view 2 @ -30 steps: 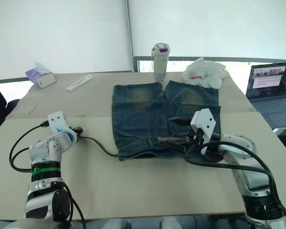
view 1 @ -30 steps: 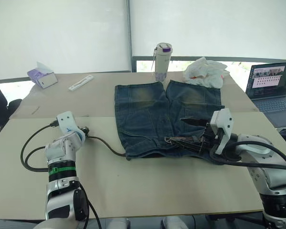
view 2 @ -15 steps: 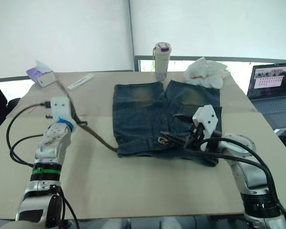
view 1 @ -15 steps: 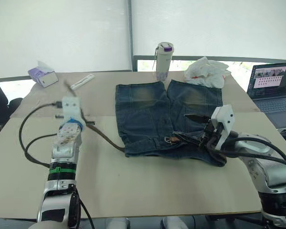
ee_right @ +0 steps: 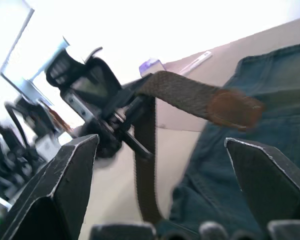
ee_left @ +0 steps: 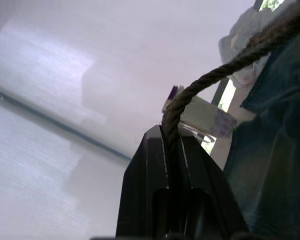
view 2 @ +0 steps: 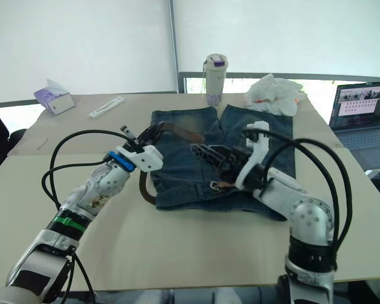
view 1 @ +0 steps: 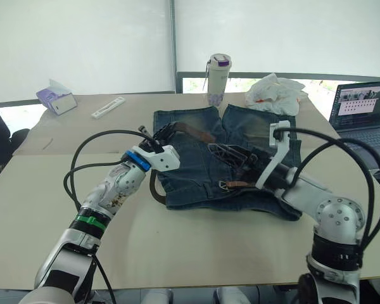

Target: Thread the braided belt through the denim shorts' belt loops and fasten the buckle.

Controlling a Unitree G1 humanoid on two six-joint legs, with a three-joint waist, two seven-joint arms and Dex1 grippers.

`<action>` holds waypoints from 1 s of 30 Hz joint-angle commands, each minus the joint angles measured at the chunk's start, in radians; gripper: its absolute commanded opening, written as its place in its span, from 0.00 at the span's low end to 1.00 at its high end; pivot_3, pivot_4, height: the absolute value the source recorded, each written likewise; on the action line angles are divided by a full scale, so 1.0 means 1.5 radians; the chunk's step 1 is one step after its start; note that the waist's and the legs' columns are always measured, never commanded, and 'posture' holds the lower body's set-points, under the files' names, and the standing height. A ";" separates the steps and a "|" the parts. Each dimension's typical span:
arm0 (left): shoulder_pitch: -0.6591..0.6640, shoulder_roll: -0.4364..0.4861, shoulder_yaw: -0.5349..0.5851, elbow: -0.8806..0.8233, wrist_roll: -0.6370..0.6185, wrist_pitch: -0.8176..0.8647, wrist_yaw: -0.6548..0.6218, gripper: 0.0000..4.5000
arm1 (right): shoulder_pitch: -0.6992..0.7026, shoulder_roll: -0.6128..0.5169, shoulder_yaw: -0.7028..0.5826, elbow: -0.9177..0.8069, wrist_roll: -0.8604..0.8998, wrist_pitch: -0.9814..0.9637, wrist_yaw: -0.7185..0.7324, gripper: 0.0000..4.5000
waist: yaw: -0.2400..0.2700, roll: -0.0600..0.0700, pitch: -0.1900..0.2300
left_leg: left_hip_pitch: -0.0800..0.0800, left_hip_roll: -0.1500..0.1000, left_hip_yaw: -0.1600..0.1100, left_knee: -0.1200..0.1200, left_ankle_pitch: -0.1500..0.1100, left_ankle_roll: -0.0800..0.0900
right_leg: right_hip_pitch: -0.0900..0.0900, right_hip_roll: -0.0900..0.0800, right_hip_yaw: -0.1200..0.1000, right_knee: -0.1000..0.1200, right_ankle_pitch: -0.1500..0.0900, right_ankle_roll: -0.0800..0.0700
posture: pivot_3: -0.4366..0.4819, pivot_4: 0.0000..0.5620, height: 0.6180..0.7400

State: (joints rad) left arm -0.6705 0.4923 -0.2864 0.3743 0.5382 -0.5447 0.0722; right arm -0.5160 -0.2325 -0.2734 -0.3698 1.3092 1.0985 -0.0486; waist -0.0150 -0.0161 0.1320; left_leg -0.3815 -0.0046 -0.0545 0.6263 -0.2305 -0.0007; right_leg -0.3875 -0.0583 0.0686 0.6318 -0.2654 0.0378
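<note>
The denim shorts [view 1: 193,168] lie flat mid-table, waistband toward me. My left gripper [view 1: 159,134] hovers over their left leg, shut on the braided belt [ee_left: 210,77] near its tapered tip [view 1: 204,135]. From there the brown strap hangs in a loop [view 1: 154,190] down to the waistband, where the silver buckle [view 1: 231,184] rests. My right gripper [view 1: 220,152] is open just right of the tip, above the shorts, fingers [ee_right: 65,190] spread wide and facing the tip [ee_right: 235,107]. I cannot make out the belt loops.
A bottle [view 1: 217,79] and a white plastic bag [view 1: 275,95] stand beyond the shorts. A laptop [view 1: 361,107] is at the right edge, a tissue box [view 1: 56,100] and a flat white item [view 1: 107,107] at the far left. Black cables arc over both arms.
My left arm has swung from the table's left side to above the shorts, carrying the belt's tip end. My right gripper has left the buckle at the waistband and risen leftward toward the tip.
</note>
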 commanded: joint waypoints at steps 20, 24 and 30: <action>0.001 -0.009 0.019 0.003 0.004 -0.066 0.001 0.00 | 0.002 0.063 0.006 0.093 0.109 -0.151 -0.147 0.50 | -0.003 0.001 -0.001 | 0.000 0.000 0.001 0.000 0.001 0.001 | 0.000 0.003 0.000 0.000 0.000 0.001 | 0.48 0.27 1.00; 0.005 -0.010 0.021 0.006 -0.002 -0.067 -0.004 0.00 | -0.002 0.068 0.005 0.097 0.103 -0.171 -0.145 0.20 | -0.003 0.001 -0.001 | 0.000 0.000 0.001 0.000 0.001 0.001 | 0.000 0.003 0.000 0.000 0.000 0.001 | 0.48 0.27 1.00; 0.012 -0.010 0.022 0.005 -0.008 -0.073 -0.016 0.00 | -0.005 0.076 0.004 0.094 0.103 -0.199 -0.133 0.01 | -0.003 0.002 -0.001 | 0.000 0.000 0.001 0.000 0.001 0.001 | 0.000 0.003 0.000 0.000 0.000 0.001 | 0.48 0.27 1.00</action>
State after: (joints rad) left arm -0.6514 0.4756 -0.2729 0.4053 0.5466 -0.6346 0.0494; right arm -0.4991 -0.1248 -0.2567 -0.2061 1.4566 0.8339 -0.2652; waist -0.0190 -0.0139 0.1306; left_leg -0.3819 -0.0047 -0.0537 0.6269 -0.2295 0.0010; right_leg -0.3877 -0.0545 0.0686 0.6320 -0.2649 0.0385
